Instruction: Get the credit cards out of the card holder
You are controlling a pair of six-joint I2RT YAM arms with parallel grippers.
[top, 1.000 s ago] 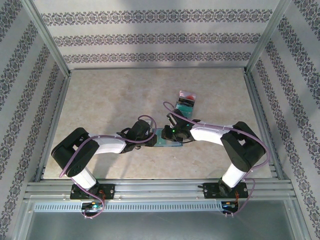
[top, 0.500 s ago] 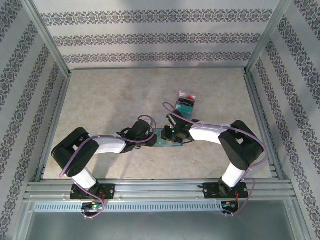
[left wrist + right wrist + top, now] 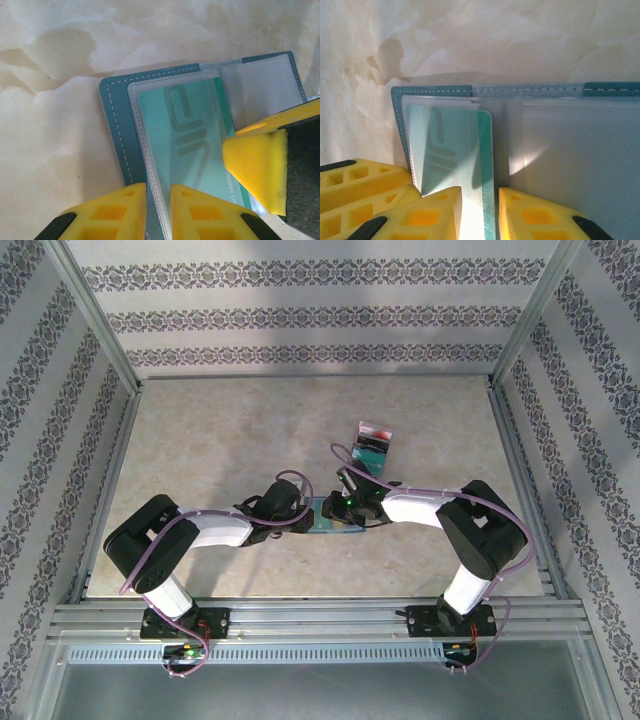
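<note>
1. Two arms of mine reach up from the bottom of the overhead picture. The left arm [image 3: 215,530] comes from the lower left and the right arm [image 3: 430,508] from the lower right, and their tips meet just below centre.
2. My left pincer [image 3: 157,200] sits at the bottom edge of its own wrist picture. It is drawn narrow, with the edge of the clear sleeve [image 3: 150,165] caught in the slit between its two yellow fingers.
3. My right pincer [image 3: 480,202] is a little wider at the bottom of its wrist picture. It stands part open over the near end of the teal card [image 3: 455,150], one finger on each side of the card's edge.
4. At the right edge of the left wrist picture, one yellow pad [image 3: 255,167] of my right pincer lies on that card's lower right corner.
5. The card holder [image 3: 335,526] lies open and flat on the marbled table [image 3: 220,440], just below centre overhead and touching both pincers. Its stitched teal border shows at the upper left of both wrist pictures.
6. The teal card lies in the clear sleeve over the card holder; how far in, I cannot tell.
7. Up and right of centre overhead, well apart from the card holder, a small pile of loose cards [image 3: 372,443] in red, teal and dark lies on the table.
</note>
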